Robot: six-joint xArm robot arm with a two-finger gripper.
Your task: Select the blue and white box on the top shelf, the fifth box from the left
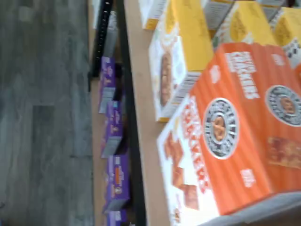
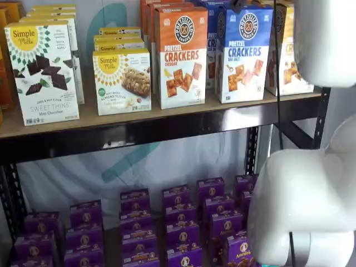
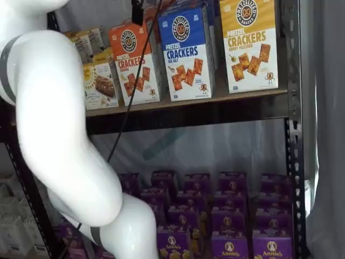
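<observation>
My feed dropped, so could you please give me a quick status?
Gripper barely visible, state unclear. Blue and white box upright on top shelf, untouched. Orange cheddar box close beside it.

Top shelf and lower board with boxed goods.
The top shelf (image 2: 167, 125), a tan board with black rail, carries the blue and white box (image 2: 243, 53) upright between an orange cheddar box (image 2: 181, 64) and a yellow-and-white cracker box (image 3: 249, 43); small purple boxes (image 2: 178, 222) stand in rows on the lower board.
</observation>
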